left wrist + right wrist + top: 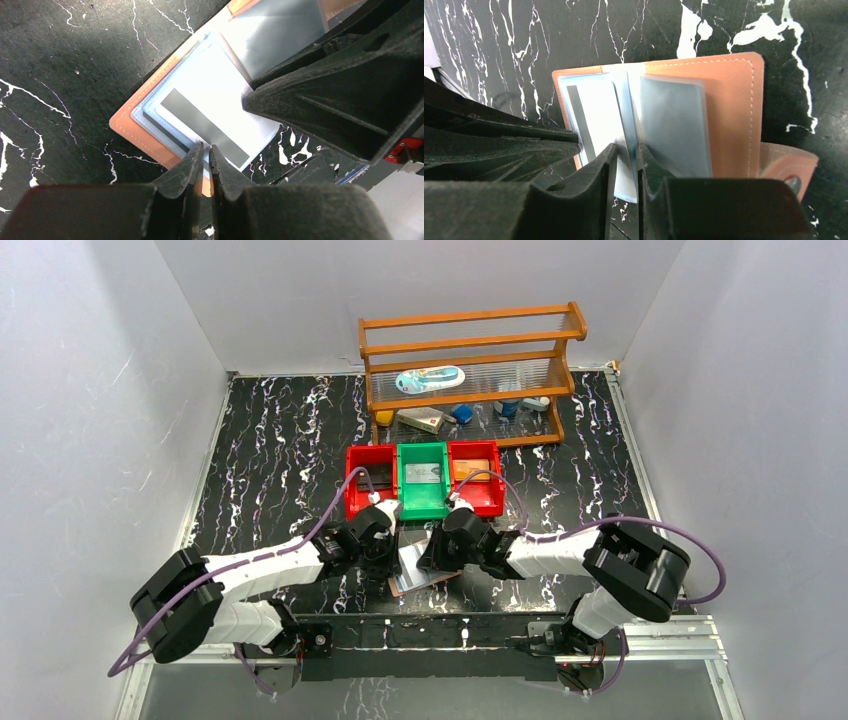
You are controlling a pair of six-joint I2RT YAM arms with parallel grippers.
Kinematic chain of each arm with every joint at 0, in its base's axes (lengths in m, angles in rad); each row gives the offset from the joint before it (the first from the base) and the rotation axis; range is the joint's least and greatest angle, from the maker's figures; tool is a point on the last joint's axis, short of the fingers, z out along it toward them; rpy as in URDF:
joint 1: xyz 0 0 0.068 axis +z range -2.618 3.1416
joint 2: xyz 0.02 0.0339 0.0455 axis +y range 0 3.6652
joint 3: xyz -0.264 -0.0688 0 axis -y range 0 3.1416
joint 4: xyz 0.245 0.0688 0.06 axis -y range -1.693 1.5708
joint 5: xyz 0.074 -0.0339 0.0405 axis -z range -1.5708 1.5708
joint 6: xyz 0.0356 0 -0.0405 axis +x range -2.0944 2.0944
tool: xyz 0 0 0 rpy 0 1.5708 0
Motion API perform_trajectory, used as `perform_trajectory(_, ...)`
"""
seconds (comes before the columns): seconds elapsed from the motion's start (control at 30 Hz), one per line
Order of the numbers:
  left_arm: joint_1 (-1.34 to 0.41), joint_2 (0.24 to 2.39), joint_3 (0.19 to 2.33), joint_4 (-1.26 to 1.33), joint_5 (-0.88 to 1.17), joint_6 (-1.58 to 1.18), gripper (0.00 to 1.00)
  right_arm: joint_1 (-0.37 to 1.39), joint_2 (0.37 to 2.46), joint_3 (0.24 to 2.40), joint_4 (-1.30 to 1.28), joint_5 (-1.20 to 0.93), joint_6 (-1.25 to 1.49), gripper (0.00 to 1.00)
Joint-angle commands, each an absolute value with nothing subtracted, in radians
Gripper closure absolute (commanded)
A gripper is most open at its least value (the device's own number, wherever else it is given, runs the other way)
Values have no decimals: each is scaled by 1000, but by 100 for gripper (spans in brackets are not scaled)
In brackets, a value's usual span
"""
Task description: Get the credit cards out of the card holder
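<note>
Right now the card holder [420, 570] is lying open on the table [270, 440], just in front of the two arm bases and between your grippers. A white credit card [594, 115] with a dark stripe is sitting in the sleeves on one half.

Your left gripper [206, 160] is showing only a sliver of gap. It looks to be pinching the near edge of the card holder where leather and sleeve edges meet. Keep that pinch firm and low, since you are using it as the anchor.

Your right gripper [626, 165] is standing narrow, with a pale-blue sleeve [626, 187] rising between its fingers. By the look of it, it is closing on that sleeve and not the card itself.

Judging from this, you are working on getting a sleeve clear so the card can be reached. Aim the fingertips at the card's exposed edge, and pull along the sleeve's opening, not upward. If the sleeve is lifted too hard, the whole card holder may come up or slip from the left pinch.
</note>
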State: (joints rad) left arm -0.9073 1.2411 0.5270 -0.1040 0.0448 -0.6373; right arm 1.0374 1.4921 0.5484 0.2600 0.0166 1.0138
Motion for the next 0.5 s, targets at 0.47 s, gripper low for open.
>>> perform_trajectory(0.47,-915,1296,483,-251,-24,-612,93,997,1478,369,617,-131,1124,99)
